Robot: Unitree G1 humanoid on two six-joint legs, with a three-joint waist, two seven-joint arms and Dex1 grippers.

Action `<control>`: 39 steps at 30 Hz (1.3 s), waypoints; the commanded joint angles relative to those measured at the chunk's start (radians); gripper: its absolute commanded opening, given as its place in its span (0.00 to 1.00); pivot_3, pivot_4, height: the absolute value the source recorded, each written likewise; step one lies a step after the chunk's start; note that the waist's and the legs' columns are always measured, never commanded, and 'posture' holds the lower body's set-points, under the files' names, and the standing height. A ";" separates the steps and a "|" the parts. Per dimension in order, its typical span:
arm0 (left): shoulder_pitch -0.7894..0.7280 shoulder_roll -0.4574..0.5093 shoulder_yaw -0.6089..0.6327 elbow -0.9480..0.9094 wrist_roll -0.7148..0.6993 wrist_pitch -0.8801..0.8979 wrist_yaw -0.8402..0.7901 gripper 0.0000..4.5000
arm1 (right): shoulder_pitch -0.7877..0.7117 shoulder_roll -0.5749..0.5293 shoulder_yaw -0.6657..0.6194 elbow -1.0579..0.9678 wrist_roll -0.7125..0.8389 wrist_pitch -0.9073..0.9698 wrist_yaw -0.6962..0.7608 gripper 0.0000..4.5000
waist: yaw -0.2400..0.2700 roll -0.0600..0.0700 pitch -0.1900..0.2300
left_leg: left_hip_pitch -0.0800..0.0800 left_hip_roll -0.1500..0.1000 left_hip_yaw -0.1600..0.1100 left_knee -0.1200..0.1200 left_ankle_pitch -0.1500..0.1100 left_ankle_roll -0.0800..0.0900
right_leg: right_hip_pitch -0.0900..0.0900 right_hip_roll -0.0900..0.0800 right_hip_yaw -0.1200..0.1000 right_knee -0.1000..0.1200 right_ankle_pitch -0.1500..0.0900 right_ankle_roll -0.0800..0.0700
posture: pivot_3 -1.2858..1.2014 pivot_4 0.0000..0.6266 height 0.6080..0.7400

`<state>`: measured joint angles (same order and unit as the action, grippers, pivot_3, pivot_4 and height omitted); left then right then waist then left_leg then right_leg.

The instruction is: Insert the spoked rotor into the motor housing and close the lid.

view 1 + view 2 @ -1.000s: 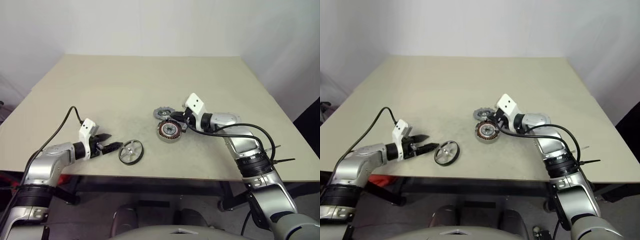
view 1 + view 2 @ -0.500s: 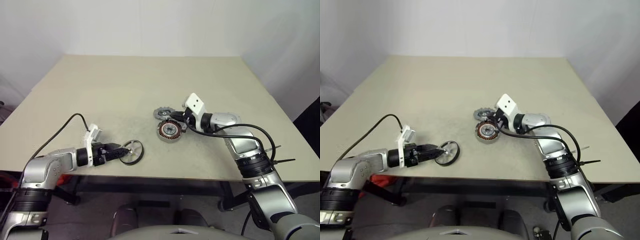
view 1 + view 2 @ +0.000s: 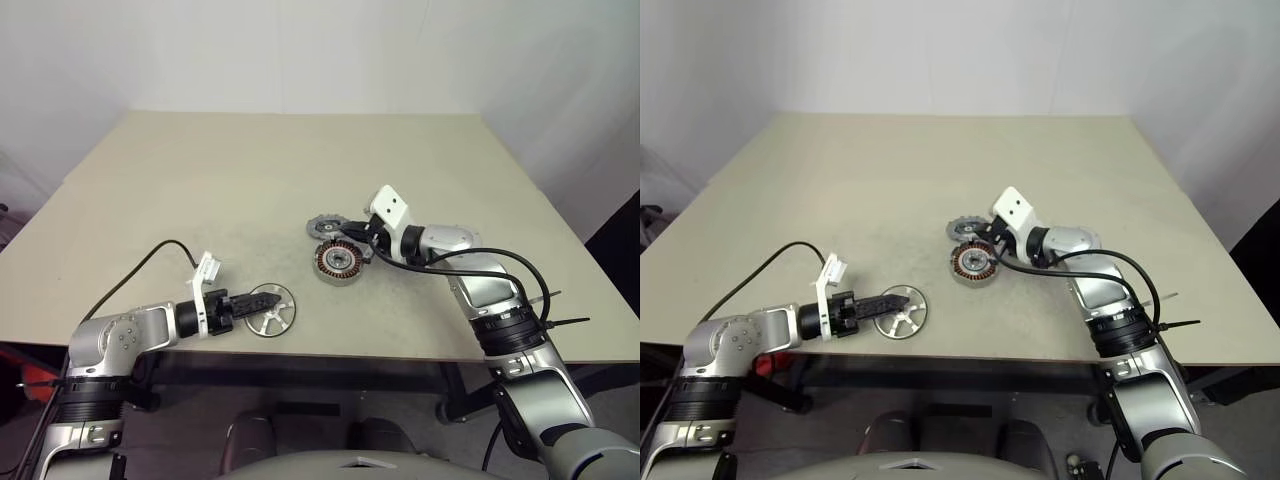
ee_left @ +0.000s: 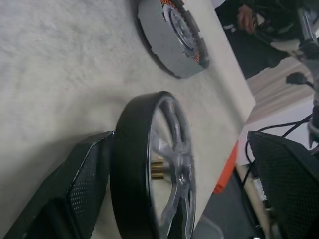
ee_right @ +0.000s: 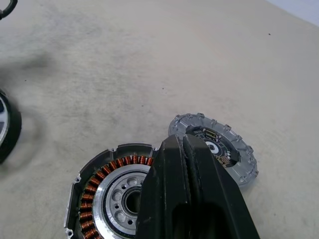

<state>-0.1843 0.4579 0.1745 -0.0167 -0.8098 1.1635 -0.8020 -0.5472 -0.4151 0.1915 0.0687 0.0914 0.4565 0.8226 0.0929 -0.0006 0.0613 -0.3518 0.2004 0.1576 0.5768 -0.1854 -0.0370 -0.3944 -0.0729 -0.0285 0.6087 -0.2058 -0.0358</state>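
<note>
Near table edge (image 3: 330, 352), spoked rotor (image 3: 270, 309), left gripper (image 3: 262, 306) astride

The light is soft and even — bright on the desk (image 3: 300, 170) and the pale wall behind it. Shadows are faint and small, just a thin dark rim under the spoked rotor (image 3: 270, 311) and the motor housing (image 3: 339, 262). No strong glare shows on the desk. In the left wrist view the rotor's black rim has a soft shine, and the near gripper fingers (image 4: 75, 194) look blurry — the far background is fuzzy too.
</note>
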 commanded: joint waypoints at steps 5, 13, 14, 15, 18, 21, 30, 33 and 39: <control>0.021 0.031 0.009 -0.022 -0.015 0.010 0.014 1.00 | -0.022 -0.002 -0.008 -0.020 0.005 -0.013 -0.009 0.01 | 0.000 0.000 0.000 | 0.000 0.000 0.000 0.000 0.000 0.000 | 0.000 0.000 0.000 0.000 -0.003 0.005 | 0.52 0.00 1.00; 0.056 0.022 0.030 -0.019 -0.048 0.042 0.037 0.49 | -0.031 0.003 -0.007 -0.008 0.001 -0.015 -0.021 0.00 | -0.004 0.000 0.000 | 0.000 0.000 0.000 -0.001 0.000 0.000 | 0.000 0.000 0.000 -0.001 -0.003 0.004 | 0.52 0.00 1.00; 0.059 0.019 0.031 -0.018 -0.049 0.045 0.043 0.49 | -0.030 0.002 -0.007 -0.008 0.002 -0.015 -0.022 0.00 | -0.004 0.000 0.000 | 0.000 0.000 0.000 -0.001 0.000 0.000 | 0.000 0.000 0.000 -0.001 -0.003 0.005 | 0.52 0.00 1.00; 0.060 0.014 0.033 -0.018 -0.051 0.045 0.048 0.49 | -0.031 0.002 -0.006 -0.007 0.002 -0.015 -0.022 0.00 | -0.004 0.000 0.000 | 0.000 0.000 0.000 -0.001 0.000 0.000 | 0.000 0.000 0.000 -0.001 -0.003 0.005 | 0.52 0.00 1.00; 0.060 0.001 0.042 -0.016 -0.064 0.046 0.062 0.49 | -0.031 0.001 -0.005 -0.004 0.000 -0.018 -0.023 0.00 | -0.004 0.000 0.000 | 0.001 0.000 0.000 -0.001 0.000 0.000 | 0.000 0.000 0.000 -0.001 -0.003 0.005 | 0.52 0.00 1.00; 0.053 -0.012 0.052 -0.004 -0.073 0.051 0.076 0.36 | -0.032 0.001 -0.004 0.000 -0.001 -0.020 -0.024 0.00 | -0.004 0.000 0.000 | 0.001 0.000 0.000 -0.001 0.000 0.000 | 0.001 0.000 0.000 -0.001 -0.003 0.005 | 0.52 0.00 1.00; 0.006 -0.079 0.110 0.056 -0.117 0.059 0.128 0.23 | -0.037 -0.007 -0.011 0.013 -0.013 -0.021 -0.040 0.00 | -0.002 0.000 0.000 | 0.001 0.000 0.000 -0.001 0.000 0.000 | 0.001 0.000 0.000 -0.001 -0.003 0.005 | 0.52 0.00 1.00; -0.058 -0.146 0.184 0.090 -0.197 0.086 0.179 0.23 | -0.038 -0.021 -0.021 0.016 -0.026 -0.016 -0.061 0.00 | 0.002 0.000 0.000 | 0.000 0.000 0.000 -0.001 0.000 0.000 | 0.001 0.000 0.000 -0.001 -0.003 0.004 | 0.52 0.00 1.00; -0.214 -0.268 0.265 0.176 -0.300 0.107 0.289 0.23 | -0.028 -0.108 -0.027 0.020 -0.109 0.000 -0.120 0.00 | 0.003 -0.001 0.001 | 0.001 -0.002 -0.001 0.001 0.000 0.000 | 0.003 -0.001 0.000 -0.001 0.000 0.000 | 0.52 0.00 1.00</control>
<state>-0.3727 0.1984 0.4146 0.1527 -1.0672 1.2670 -0.5331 -0.5655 -0.4992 0.1914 0.1112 0.0018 0.4567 0.7157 0.0961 -0.0011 0.0619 -0.3508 0.1979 0.1568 0.5774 -0.1856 -0.0365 -0.3913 -0.0735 -0.0283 0.6069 -0.2058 -0.0355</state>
